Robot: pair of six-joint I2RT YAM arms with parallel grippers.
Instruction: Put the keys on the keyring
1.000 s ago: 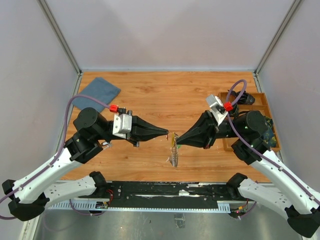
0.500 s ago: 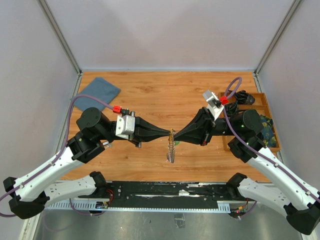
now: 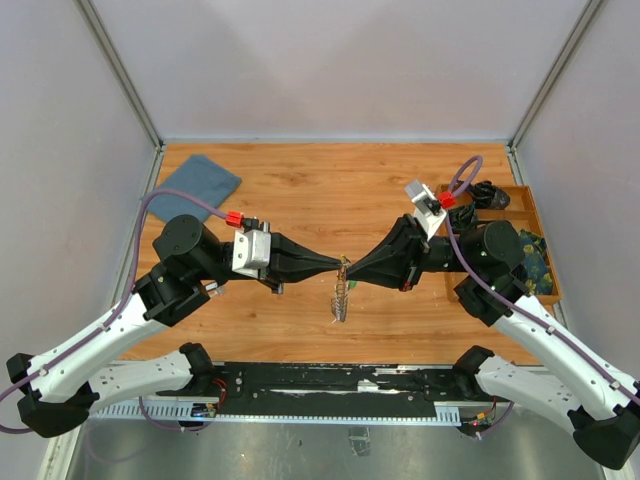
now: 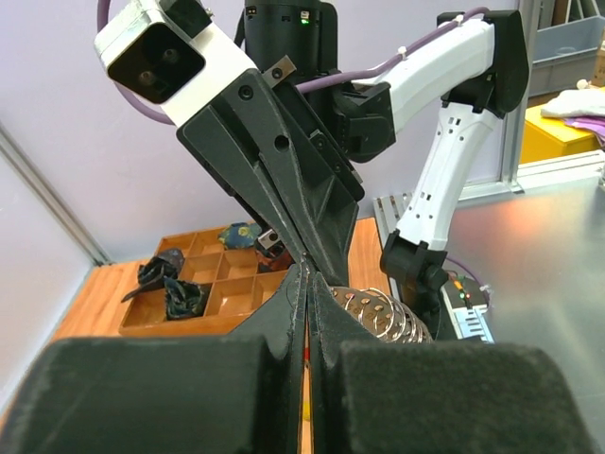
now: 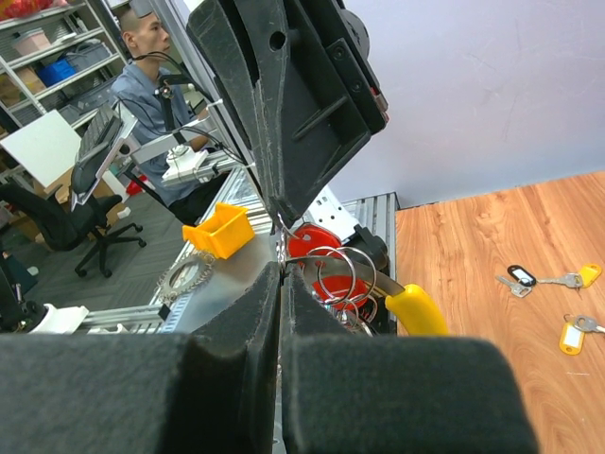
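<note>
The keyring (image 3: 342,298) hangs above the table's middle, a wire ring with a fringe of small silver keys and rings (image 4: 383,312). My left gripper (image 3: 340,263) and right gripper (image 3: 351,271) meet tip to tip at its top, and both are shut on its wire. In the right wrist view the right gripper (image 5: 282,272) pinches the wire beside red tags (image 5: 317,241) and a yellow-headed key (image 5: 416,310). In the left wrist view the left gripper (image 4: 307,279) is shut. Loose keys lie on the wood: a black-headed one (image 5: 518,276), a yellow one (image 5: 579,277) and a yellow tag (image 5: 570,336).
A wooden compartment tray (image 3: 522,205) holding dark bundles stands at the right edge, behind my right arm. A blue cloth (image 3: 200,180) lies at the back left corner. Grey walls close in the table on three sides.
Over the last second both grippers closed the gap between them, and the left tip now meets the right on the keyring. The hanging bunch stayed at about the same height. Little has moved in the last half second.
</note>
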